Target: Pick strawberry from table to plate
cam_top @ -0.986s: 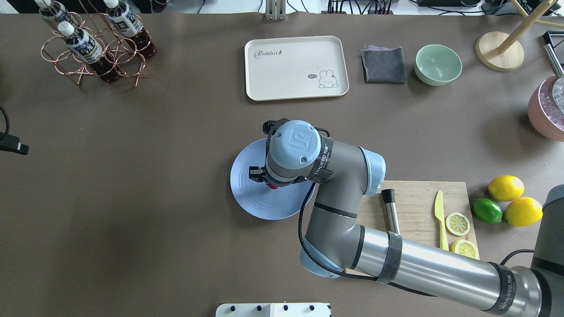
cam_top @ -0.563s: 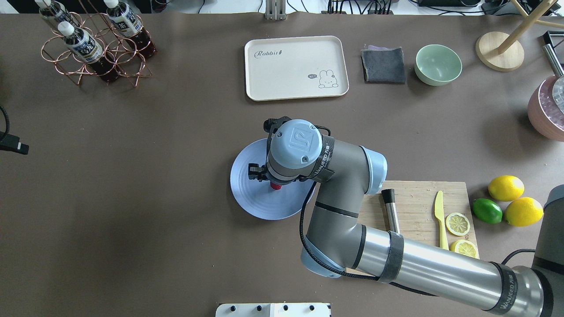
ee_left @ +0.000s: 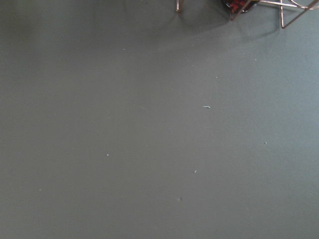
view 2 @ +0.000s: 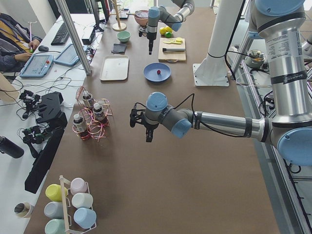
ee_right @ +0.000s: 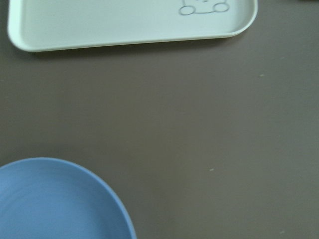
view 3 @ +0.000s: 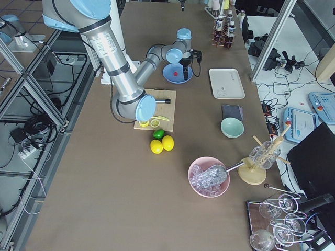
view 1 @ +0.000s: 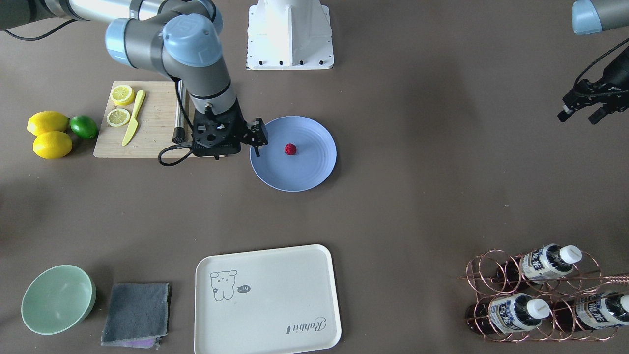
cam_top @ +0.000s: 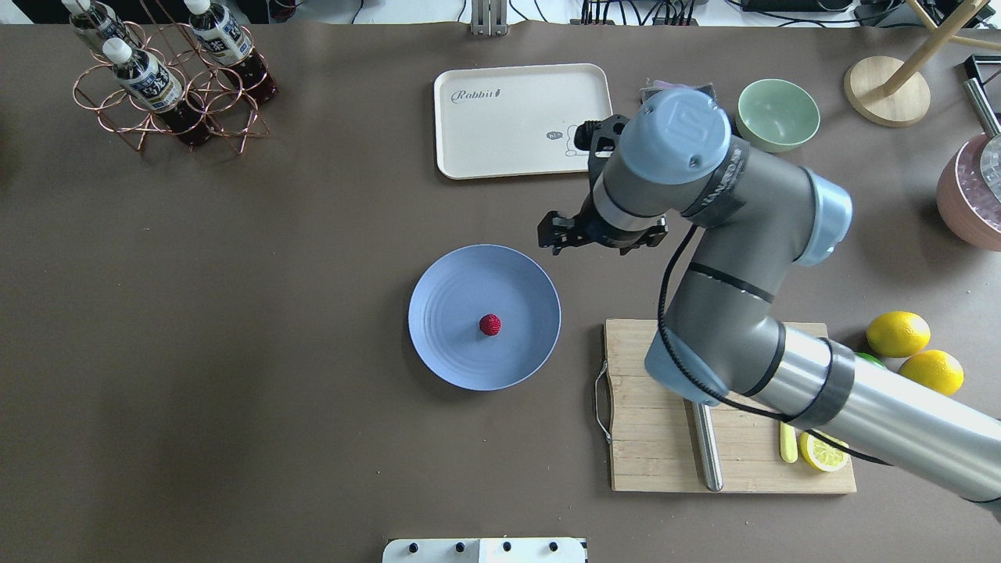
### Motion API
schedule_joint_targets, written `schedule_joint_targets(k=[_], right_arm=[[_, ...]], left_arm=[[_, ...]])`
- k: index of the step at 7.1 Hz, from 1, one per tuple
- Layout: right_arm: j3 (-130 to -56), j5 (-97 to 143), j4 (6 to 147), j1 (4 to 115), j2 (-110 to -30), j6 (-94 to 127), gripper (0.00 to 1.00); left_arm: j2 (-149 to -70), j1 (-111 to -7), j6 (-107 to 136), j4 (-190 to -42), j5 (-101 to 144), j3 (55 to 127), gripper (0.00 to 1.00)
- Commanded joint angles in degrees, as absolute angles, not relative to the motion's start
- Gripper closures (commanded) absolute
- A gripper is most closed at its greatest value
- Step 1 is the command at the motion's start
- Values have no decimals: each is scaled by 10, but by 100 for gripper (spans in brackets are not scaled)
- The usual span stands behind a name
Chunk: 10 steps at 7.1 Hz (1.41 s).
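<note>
Small dark-red bumpy strawberry (cam_top: 490,324) resting near centre of round periwinkle plate (cam_top: 446,344) on grey-brown table (cam_top: 235,313).

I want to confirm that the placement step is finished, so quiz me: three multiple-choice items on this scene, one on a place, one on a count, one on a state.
1. Where does the strawberry lie?
A) on the blue plate
B) on the cutting board
C) in the green bowl

2. How many whole yellow lemons lie next to the lime?
A) one
B) two
C) four

3. What is the right gripper doing?
A) clamped on the strawberry
B) empty, off to the side of the strawberry
C) holding the yellow knife

Answers: 1 A, the strawberry sits near the middle of the blue plate. 2 B, the front-facing view shows two lemons beside one lime. 3 B, nothing is between its fingers and the strawberry rests apart from it.
</note>
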<state>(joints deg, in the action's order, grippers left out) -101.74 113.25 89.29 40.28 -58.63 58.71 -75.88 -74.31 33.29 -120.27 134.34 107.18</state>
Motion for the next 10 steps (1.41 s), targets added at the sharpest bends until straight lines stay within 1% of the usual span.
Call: schedule_joint_targets(k=[1,2,4,5,6,7,8,9,10], right_arm=[[-1060,1232,899,546,-718,373,0],[-1058,1266,901,597,-755,293,0],[-1055,1318,904,705,-835,133,0],[-1054,1335,916,755,-865,64,0],[-1054,1334,951,794,-880,4,0],[-1052,1330,988,832,-888,-72,0],[-1029,1329,1006,865,-889,-134,0],[-1010,1332,1006,885,-888,-152,0],[-1010,1332,1007,890,-891,-151,0]], left_arm=[[-744,-833,188,-1135,1383,1074,9],[-746,-857,138,-1094,1394,1078,9],[-754,-870,86,-1029,1393,1079,9],[-772,-868,84,-1000,1393,1079,6],[-781,-869,78,-979,1392,1078,4],[-780,-869,60,-968,1390,1078,4],[-780,-868,59,-957,1388,1079,4],[-780,-867,58,-957,1387,1078,4],[-778,-867,40,-957,1386,1078,3]])
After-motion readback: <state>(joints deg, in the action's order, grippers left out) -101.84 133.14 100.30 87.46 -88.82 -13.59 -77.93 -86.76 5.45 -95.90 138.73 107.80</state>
